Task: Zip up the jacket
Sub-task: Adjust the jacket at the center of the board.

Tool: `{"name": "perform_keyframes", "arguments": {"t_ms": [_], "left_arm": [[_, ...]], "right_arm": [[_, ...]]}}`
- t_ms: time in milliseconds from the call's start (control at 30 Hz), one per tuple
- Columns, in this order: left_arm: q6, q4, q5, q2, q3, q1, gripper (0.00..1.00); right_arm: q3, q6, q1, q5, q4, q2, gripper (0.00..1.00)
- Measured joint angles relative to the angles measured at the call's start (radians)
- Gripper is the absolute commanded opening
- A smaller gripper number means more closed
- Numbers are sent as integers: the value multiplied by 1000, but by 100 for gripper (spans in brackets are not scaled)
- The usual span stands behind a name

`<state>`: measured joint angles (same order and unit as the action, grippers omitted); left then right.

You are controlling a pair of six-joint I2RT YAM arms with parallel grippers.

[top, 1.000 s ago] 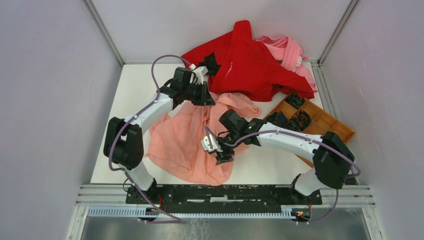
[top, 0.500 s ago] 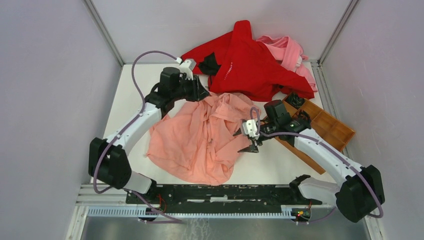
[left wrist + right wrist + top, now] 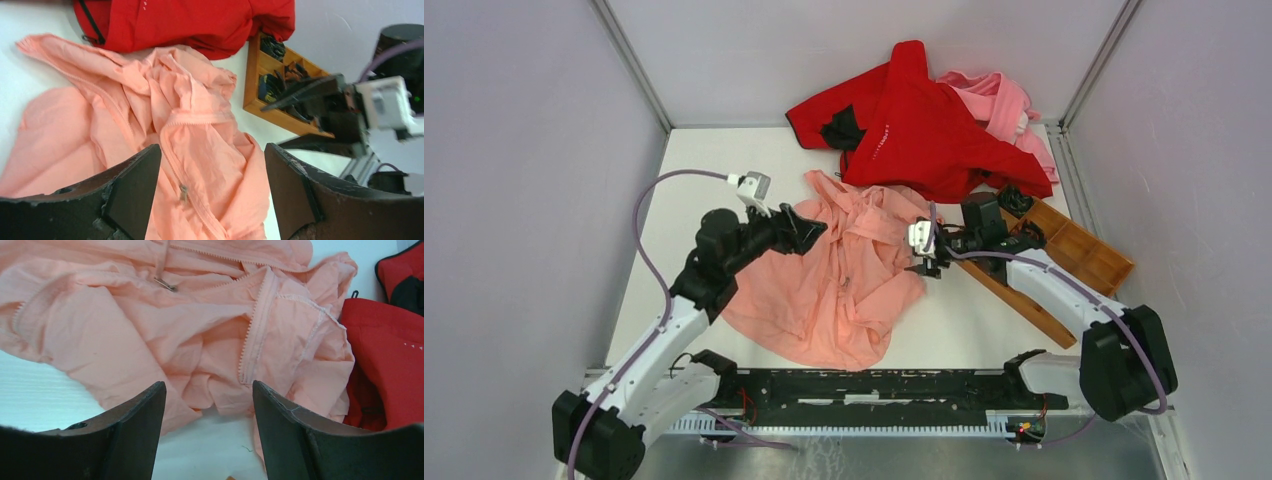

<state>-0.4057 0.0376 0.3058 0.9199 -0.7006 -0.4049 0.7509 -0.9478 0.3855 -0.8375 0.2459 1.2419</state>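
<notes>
The salmon-pink jacket lies crumpled on the white table, its front open. Its zipper track shows in both wrist views, with a small metal pull. My left gripper hovers over the jacket's far left part, open, with only fabric seen below between its fingers. My right gripper stands at the jacket's right edge, open and empty, its fingers over the edge of the cloth.
A bright red garment lies at the far side, touching the jacket's far edge, with a paler pink garment behind it. A wooden compartment tray with dark items sits at the right, close under the right arm.
My left gripper opened, let go of the jacket's far edge and drew back toward the near left. My right gripper swung from the jacket's near middle out to its right edge.
</notes>
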Motion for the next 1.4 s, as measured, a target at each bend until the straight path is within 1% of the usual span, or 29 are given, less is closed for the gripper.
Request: {"name": "perform_keyframes", "arguments": {"t_ms": [100, 233, 367, 467, 533, 633, 800, 900, 1000, 1133, 1267, 1400], "left_arm": [[-65, 50, 10, -98, 105, 0, 83], [-146, 108, 13, -203, 218, 0, 82], [-206, 161, 14, -269, 293, 0, 81], [-238, 196, 18, -281, 316, 0, 80], [-256, 214, 25, -278, 319, 0, 80], [-275, 242, 39, -268, 319, 0, 80], [-297, 277, 49, -248, 326, 0, 80], [-308, 293, 62, -235, 334, 0, 80], [-315, 310, 68, -224, 339, 0, 80], [-316, 323, 76, -211, 341, 0, 80], [-316, 333, 91, -206, 341, 0, 80], [-317, 336, 93, -206, 343, 0, 80]], "right_arm": [[3, 12, 10, 40, -59, 53, 69], [4, 57, 64, 130, -150, 105, 69], [10, 97, 105, 208, -217, 157, 68], [27, 127, 119, 275, -254, 209, 66], [36, 147, 124, 317, -276, 239, 62], [49, 179, 128, 375, -301, 273, 60], [63, 211, 130, 437, -328, 293, 55], [68, 223, 130, 458, -346, 293, 49], [87, 231, 130, 473, -344, 293, 37], [134, 241, 130, 481, -340, 294, 33], [177, 244, 130, 484, -340, 295, 27], [190, 243, 130, 496, -333, 300, 14]]}}
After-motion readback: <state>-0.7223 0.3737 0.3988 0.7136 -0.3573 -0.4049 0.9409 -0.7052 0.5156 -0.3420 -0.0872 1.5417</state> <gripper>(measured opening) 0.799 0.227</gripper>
